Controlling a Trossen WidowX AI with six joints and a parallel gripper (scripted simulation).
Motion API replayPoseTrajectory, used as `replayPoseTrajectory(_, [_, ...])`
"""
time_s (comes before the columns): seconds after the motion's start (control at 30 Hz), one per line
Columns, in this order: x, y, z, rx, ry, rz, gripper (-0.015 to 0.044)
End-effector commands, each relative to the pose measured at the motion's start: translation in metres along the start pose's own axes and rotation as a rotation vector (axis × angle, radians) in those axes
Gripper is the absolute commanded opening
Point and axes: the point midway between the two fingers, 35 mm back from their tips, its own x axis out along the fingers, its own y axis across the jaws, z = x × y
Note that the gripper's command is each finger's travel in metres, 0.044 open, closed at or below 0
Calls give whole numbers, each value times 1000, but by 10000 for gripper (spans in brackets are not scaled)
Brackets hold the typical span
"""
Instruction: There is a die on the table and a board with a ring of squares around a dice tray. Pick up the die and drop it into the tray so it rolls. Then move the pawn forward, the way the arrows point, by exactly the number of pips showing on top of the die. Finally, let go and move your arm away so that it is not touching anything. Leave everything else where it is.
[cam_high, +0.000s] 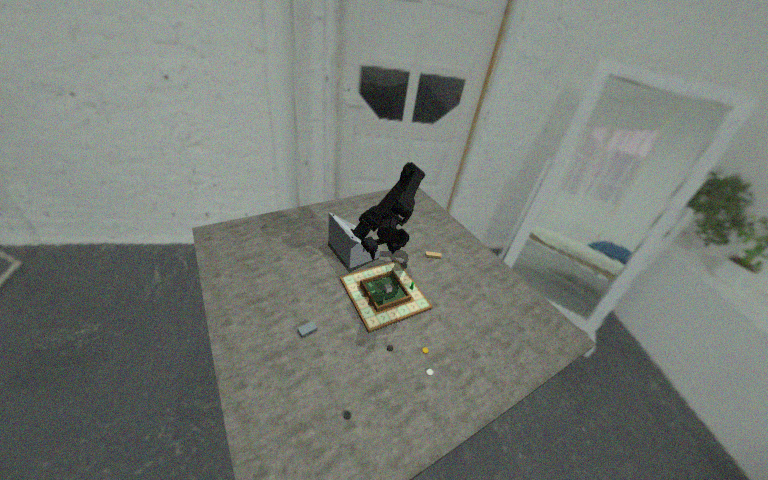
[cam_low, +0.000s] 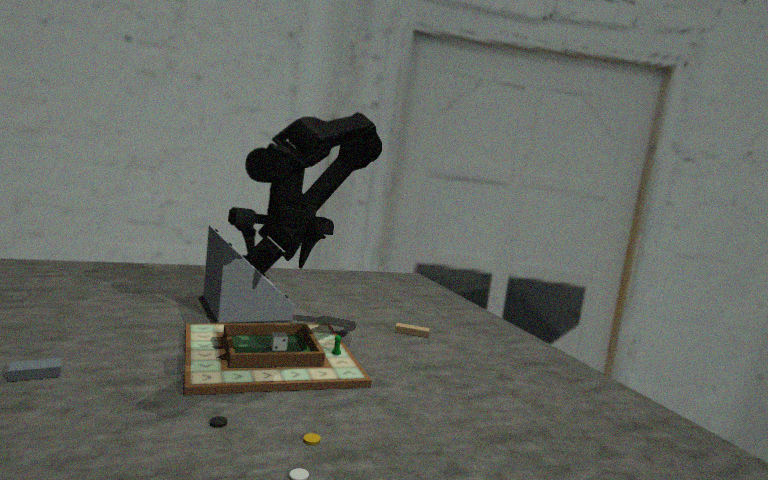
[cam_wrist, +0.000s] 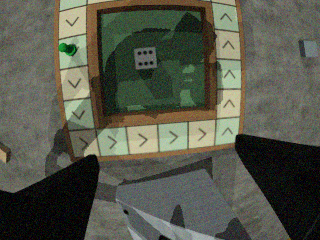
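Observation:
The grey-white die (cam_high: 388, 288) (cam_low: 279, 341) (cam_wrist: 145, 58) lies in the green-floored dice tray (cam_low: 277, 360) (cam_wrist: 155, 117), with six pips on top in the wrist view. The green pawn (cam_high: 412, 285) (cam_low: 336, 345) (cam_wrist: 68, 48) stands upright on a pale green square in the left column in the wrist view. That column's arrows point down the wrist view. The board (cam_low: 277, 388) (cam_wrist: 150, 154) lies flat around the tray. My gripper (cam_low: 278, 276) (cam_wrist: 168, 152) is open and empty, raised behind the board, apart from pawn and die.
A grey wedge-shaped block (cam_high: 344, 243) (cam_low: 243, 300) (cam_wrist: 170, 192) stands behind the board, close to my gripper. A wooden block (cam_high: 433, 255) (cam_low: 412, 330) and a blue-grey block (cam_high: 307, 329) (cam_low: 33, 369) (cam_wrist: 308, 48) lie on opposite sides. Several small discs lie in front.

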Motion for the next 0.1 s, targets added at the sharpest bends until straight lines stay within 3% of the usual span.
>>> replayPoseTrajectory(0.0, [1,2,3,-8,1,2,440])
replayPoseTrajectory(0.07, [1,2,3,-8,1,2,440])
